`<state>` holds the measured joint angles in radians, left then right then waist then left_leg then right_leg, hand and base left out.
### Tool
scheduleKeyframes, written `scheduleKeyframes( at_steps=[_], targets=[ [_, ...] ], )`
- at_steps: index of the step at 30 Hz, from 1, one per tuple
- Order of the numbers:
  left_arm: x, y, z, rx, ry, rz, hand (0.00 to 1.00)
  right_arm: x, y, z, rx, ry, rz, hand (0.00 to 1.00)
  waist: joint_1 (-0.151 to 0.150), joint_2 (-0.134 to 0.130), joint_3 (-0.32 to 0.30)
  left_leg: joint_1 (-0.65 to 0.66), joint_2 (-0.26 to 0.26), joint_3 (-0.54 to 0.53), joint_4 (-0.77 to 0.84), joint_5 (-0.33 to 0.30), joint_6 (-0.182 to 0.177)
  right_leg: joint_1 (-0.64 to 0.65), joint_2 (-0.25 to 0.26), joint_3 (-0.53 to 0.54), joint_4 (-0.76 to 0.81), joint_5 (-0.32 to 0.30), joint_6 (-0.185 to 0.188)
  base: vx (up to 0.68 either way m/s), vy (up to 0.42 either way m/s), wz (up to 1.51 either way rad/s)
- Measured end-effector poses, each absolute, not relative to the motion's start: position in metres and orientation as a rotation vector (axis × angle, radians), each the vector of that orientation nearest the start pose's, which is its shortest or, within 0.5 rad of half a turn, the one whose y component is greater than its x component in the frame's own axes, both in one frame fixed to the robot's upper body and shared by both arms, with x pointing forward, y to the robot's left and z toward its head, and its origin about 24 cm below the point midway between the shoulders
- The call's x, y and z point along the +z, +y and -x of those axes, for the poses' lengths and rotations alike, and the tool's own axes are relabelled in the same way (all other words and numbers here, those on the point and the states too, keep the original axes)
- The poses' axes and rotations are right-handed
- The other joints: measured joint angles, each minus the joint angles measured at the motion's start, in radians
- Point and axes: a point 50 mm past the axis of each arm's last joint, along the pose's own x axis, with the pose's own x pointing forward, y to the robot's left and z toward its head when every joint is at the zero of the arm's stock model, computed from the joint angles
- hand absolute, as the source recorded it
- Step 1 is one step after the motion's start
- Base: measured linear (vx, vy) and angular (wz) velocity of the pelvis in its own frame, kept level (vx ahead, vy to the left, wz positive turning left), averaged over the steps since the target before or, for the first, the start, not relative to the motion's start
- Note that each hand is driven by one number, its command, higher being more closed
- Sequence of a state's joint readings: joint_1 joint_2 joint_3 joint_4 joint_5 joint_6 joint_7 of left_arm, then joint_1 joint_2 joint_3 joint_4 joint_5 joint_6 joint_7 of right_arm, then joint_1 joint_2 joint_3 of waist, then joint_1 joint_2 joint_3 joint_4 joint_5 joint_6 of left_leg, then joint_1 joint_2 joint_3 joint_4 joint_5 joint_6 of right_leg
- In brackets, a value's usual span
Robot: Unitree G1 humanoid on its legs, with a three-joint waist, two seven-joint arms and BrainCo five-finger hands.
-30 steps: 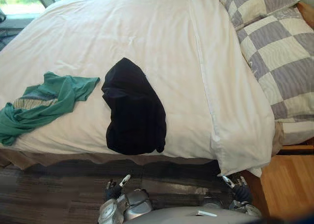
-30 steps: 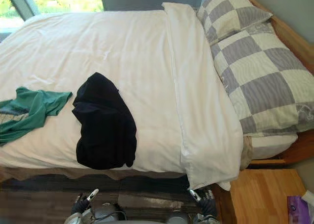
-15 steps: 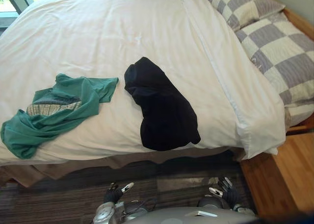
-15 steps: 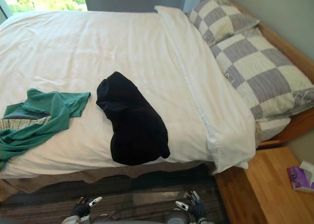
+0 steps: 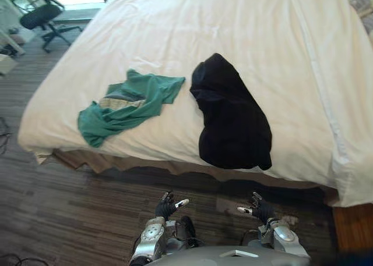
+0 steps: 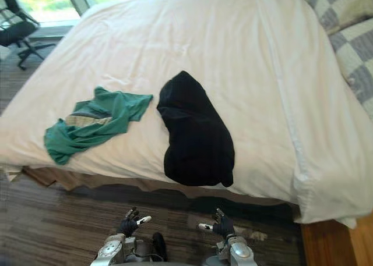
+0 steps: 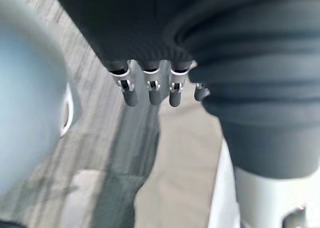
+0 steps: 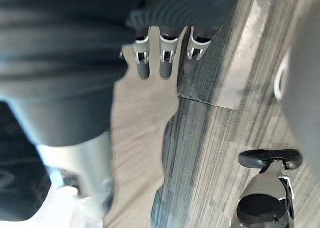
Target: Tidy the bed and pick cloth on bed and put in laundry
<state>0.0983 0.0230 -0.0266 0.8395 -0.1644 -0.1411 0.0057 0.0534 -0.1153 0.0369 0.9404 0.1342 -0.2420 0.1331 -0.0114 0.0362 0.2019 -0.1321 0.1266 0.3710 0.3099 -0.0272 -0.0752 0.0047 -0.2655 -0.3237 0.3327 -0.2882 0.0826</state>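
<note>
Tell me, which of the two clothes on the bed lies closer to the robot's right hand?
The black garment: it lies on the green shirt's right, nearly straight ahead of the right hand.

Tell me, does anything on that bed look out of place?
Yes. Two garments lie loose on the white bed: a crumpled green cloth toward its left end and a black cloth beside it, reaching the near edge. Both look dropped, not folded. The left hand and right hand hang open above the floor, holding nothing.
</note>
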Motion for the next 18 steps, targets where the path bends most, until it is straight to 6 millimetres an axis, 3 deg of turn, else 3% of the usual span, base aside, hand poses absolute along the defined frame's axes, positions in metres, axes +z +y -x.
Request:
scheduleKeyframes(
  at_steps=[1,2,4,6,7,9,10,11,12,14,16,17,18],
  targets=[
    [-0.136,0.16,-0.139,0.103,0.805,0.123,0.0,-0.133,-0.184,-0.146,0.013,0.75,-0.049,0.0,-0.007,-0.003,0.003,0.02,-0.013,0.005,-0.049,-0.021,0.021,-0.003,-0.019,-0.016,0.002,0.004,0.004,-0.03,0.128,0.24],
    [-0.138,0.163,-0.135,0.122,0.823,0.133,0.0,-0.136,-0.189,-0.142,-0.033,0.77,-0.062,0.0,-0.026,-0.002,0.004,0.033,0.015,0.008,-0.04,-0.056,0.038,-0.001,-0.032,-0.021,0.013,0.009,0.01,-0.01,0.132,0.24],
    [-0.14,0.166,-0.132,0.134,0.851,0.136,0.0,-0.138,-0.2,-0.136,-0.1,0.789,-0.07,0.0,-0.037,-0.008,0.007,0.068,0.066,0.005,-0.05,-0.052,0.03,0.003,-0.069,-0.017,0.02,0.02,0.031,0.0,0.189,0.16],
    [-0.142,0.166,-0.13,0.138,0.864,0.14,0.0,-0.139,-0.214,-0.128,-0.173,0.807,-0.073,0.0,-0.039,-0.006,0.008,0.098,0.119,-0.015,-0.106,0.044,0.029,0.002,-0.102,-0.006,0.015,0.039,0.065,-0.01,0.293,0.01],
    [-0.141,0.169,-0.133,0.137,0.852,0.142,0.0,-0.141,-0.223,-0.121,-0.215,0.831,-0.076,0.0,-0.033,-0.001,0.01,0.121,0.099,-0.083,-0.129,0.079,-0.032,-0.007,-0.126,0.016,0.0,0.064,0.109,-0.02,0.353,-0.15],
    [-0.141,0.176,-0.131,0.143,0.85,0.132,0.0,-0.143,-0.222,-0.121,-0.222,0.838,-0.094,0.0,-0.032,-0.025,0.012,0.1,0.065,-0.077,-0.077,0.025,-0.038,0.011,-0.153,0.042,-0.065,0.11,0.12,-0.03,0.371,-0.2],
    [-0.142,0.182,-0.128,0.149,0.857,0.125,0.0,-0.144,-0.218,-0.12,-0.212,0.843,-0.117,0.0,-0.029,-0.027,0.014,0.086,0.064,-0.072,-0.014,-0.063,-0.057,0.025,-0.16,0.052,-0.108,0.14,0.148,-0.04,0.243,-0.24],
    [-0.144,0.183,-0.125,0.151,0.867,0.123,0.0,-0.145,-0.217,-0.119,-0.21,0.845,-0.123,0.0,-0.03,-0.023,0.013,0.087,0.066,-0.068,0.004,-0.106,-0.071,0.031,-0.161,0.056,-0.121,0.148,0.154,-0.08,0.448,-0.28],
    [-0.144,0.187,-0.124,0.155,0.873,0.109,0.0,-0.147,-0.212,-0.115,-0.203,0.85,-0.137,0.0,-0.029,-0.029,0.016,0.078,0.056,-0.057,0.048,-0.144,-0.066,0.044,-0.177,0.062,-0.141,0.162,0.142,-0.07,0.326,-0.3],
    [-0.147,0.189,-0.117,0.158,0.898,0.102,0.0,-0.145,-0.208,-0.116,-0.187,0.812,-0.129,0.0,-0.029,-0.025,0.01,0.06,0.048,-0.049,0.119,-0.207,-0.05,0.057,-0.195,0.036,-0.163,0.212,0.069,-0.06,0.32,-0.3],
    [-0.149,0.183,-0.115,0.146,0.912,0.103,0.0,-0.142,-0.209,-0.119,-0.138,0.775,-0.104,0.0,-0.019,0.006,-0.008,0.076,0.071,0.01,0.071,-0.212,-0.031,0.022,-0.189,-0.13,-0.142,0.335,-0.077,-0.05,0.218,-0.46],
    [-0.149,0.182,-0.115,0.144,0.912,0.104,0.0,-0.141,-0.208,-0.12,-0.12,0.764,-0.095,0.0,-0.017,0.008,-0.009,0.087,0.071,0.023,0.046,-0.201,-0.027,0.008,-0.185,-0.163,-0.121,0.338,-0.089,0.02,0.214,-0.64],
    [-0.149,0.184,-0.115,0.143,0.912,0.088,0.0,-0.139,-0.194,-0.125,-0.039,0.72,-0.081,0.0,-0.028,-0.002,-0.016,0.131,0.063,0.038,-0.061,-0.144,-0.013,-0.023,-0.097,-0.173,-0.046,0.255,-0.019,0.07,0.142,-0.41]
  ],
)
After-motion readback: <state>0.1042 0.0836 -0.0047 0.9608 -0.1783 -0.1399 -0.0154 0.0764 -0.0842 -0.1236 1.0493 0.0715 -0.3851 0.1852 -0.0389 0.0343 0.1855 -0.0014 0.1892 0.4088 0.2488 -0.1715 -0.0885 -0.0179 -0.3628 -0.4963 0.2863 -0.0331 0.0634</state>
